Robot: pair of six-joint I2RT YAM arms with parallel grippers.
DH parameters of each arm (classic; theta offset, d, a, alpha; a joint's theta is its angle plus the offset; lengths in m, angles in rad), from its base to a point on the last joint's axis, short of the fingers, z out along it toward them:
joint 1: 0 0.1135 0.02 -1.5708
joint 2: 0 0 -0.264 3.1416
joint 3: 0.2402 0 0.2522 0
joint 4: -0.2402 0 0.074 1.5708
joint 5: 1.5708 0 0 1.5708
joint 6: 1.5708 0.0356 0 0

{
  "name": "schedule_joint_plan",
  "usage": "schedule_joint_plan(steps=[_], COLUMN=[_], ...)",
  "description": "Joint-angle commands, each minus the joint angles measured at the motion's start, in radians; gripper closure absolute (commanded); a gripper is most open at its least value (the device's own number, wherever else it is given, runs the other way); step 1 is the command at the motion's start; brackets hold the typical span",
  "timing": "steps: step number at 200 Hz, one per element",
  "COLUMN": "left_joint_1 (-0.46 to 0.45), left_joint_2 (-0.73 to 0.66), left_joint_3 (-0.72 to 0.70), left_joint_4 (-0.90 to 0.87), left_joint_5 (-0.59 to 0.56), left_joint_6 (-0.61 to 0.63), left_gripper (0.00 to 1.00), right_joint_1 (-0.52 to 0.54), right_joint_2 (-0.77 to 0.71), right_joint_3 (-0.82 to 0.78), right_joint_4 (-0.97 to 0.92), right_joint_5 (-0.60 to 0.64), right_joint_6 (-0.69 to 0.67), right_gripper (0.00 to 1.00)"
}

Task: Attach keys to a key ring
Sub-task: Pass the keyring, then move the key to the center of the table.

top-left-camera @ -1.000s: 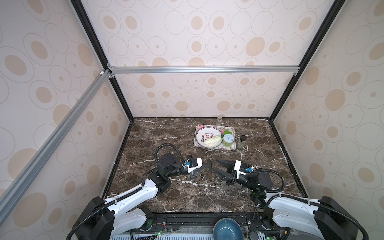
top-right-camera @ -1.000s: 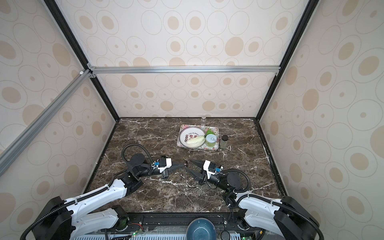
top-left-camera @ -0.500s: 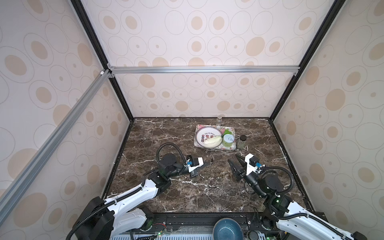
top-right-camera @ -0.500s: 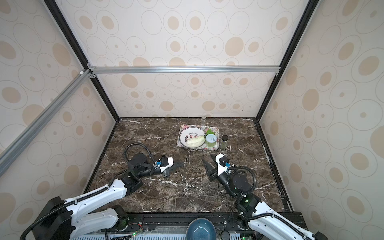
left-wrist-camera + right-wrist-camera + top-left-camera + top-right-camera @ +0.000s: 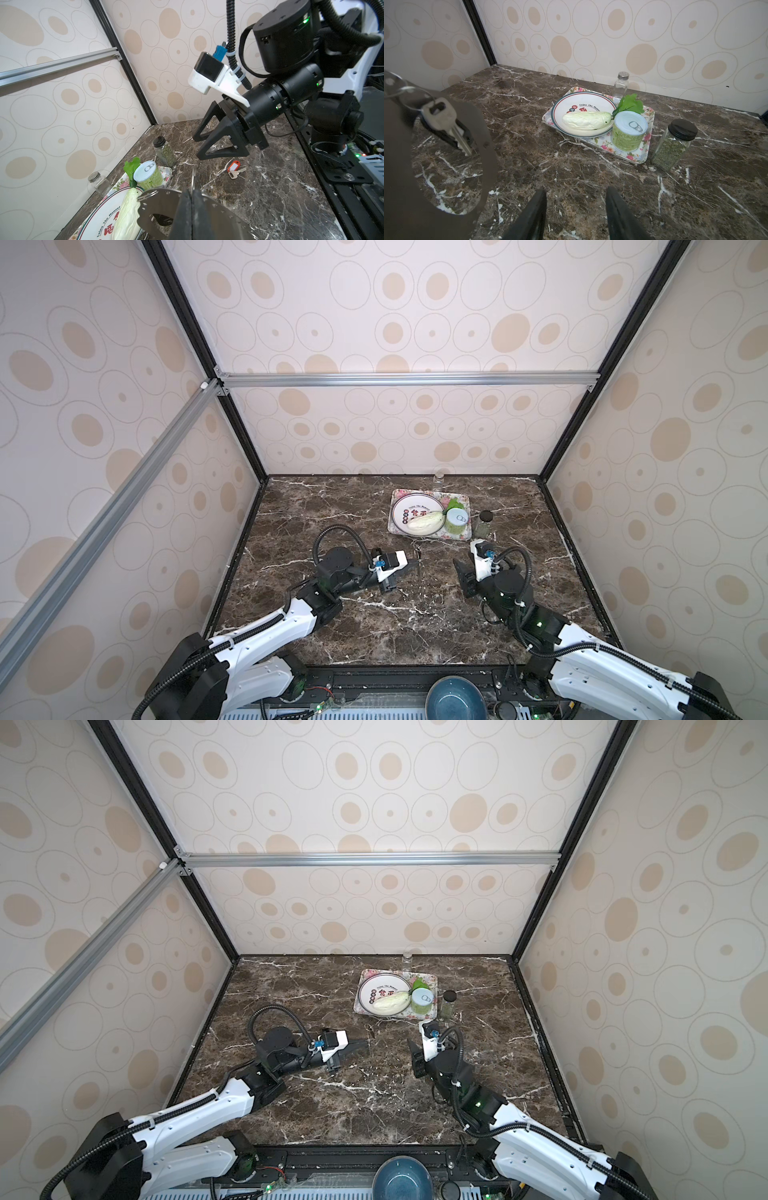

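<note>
ok so in both top views the two arms meet around the middle of the worktop [image 5: 332, 510], with the tray [image 5: 432, 536] toward the back edge. The left gripper [image 5: 413, 564] looks pinched together with something thin at its tip, way too small to read. The right gripper [image 5: 457, 568] is just a dark wedge from up there, so I can't tell the gap

The left wrist view fills that in. Its fingers [image 5: 182, 214] are pressed flat together on the key ring [image 5: 158, 205], the grey crescent plate with little holes along its rim, which runs out both sides of them. Only this view shows the red tag [image 5: 233, 166] with its keys. It lies flat on the worktop under the right gripper. The right one's jaws stand partly apart, empty, off the surface

In the right wrist view, its own fingers [image 5: 533, 216] have bare marble in the gap and hold nothing. The key ring looms close and blurry, and a silver key [image 5: 444, 124] hangs off a thin wire loop [image 5: 415, 95] on it, which no other view shows
</note>
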Motion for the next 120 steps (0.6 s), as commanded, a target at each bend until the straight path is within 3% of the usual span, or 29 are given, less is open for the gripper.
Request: schedule_joint_plan(steps=[1,78,120], left_joint_1=[-0.008,-0.009,-0.011], left_joint_2=[-0.002,0.032,0.056], left_joint_3=[0.038,0.064,0.084], left_joint_4=[0.03,0.008,-0.015], left_joint_5=[-0.02,-0.002,0.0], left_joint_6=[-0.004,-0.007,-0.003], left_gripper=[1.0,1.0,1.0], right_joint_1=[-0.001,0.001,0.016], right_joint_2=[0.012,0.038,0.065], right_joint_3=[0.033,0.067,0.076], right_joint_4=[-0.016,-0.035,-0.026], right_joint_5=[0.025,-0.086,-0.115], right_joint_6=[0.036,0.013,-0.003], right_gripper=[0.55,0.68,0.69])
